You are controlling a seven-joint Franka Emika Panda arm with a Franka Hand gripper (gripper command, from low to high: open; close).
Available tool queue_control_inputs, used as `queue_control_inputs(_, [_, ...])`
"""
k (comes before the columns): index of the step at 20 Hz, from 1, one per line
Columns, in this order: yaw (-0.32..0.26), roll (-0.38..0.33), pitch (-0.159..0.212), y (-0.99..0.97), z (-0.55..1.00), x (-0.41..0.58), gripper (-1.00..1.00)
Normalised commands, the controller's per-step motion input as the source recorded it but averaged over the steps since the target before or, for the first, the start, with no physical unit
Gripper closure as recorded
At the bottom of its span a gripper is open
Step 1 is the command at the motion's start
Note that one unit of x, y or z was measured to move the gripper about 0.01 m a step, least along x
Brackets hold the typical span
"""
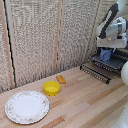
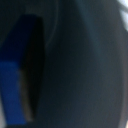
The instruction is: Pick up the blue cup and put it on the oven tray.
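Observation:
In the exterior view the blue cup (image 1: 105, 54) hangs directly under my gripper (image 1: 107, 50), at the exterior view's right. The gripper looks shut on the cup's upper part, and the white hand hides the cup's rim. The cup's base is at or just above the bars of the oven tray (image 1: 100, 69), a dark wire rack sticking out toward the table. I cannot tell whether the cup touches the bars. The wrist view is dark and blurred, with only a blue shape, the cup (image 2: 15, 85), close to the lens.
A yellow bowl (image 1: 51, 88) and a small orange block (image 1: 61, 79) sit mid-table. A round patterned white plate (image 1: 27, 106) lies at the front of the exterior view's left. A woven blind forms the back wall. A white rounded object (image 1: 124, 73) stands beside the tray.

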Motion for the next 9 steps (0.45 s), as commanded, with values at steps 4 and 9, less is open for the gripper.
queue_control_inputs(4, [-0.010, 0.003, 0.008, 0.04, 0.63, 0.054, -1.00])
queue_control_inputs(9, [-0.046, -0.003, 0.002, 0.12, 0.64, 0.062, -1.00])
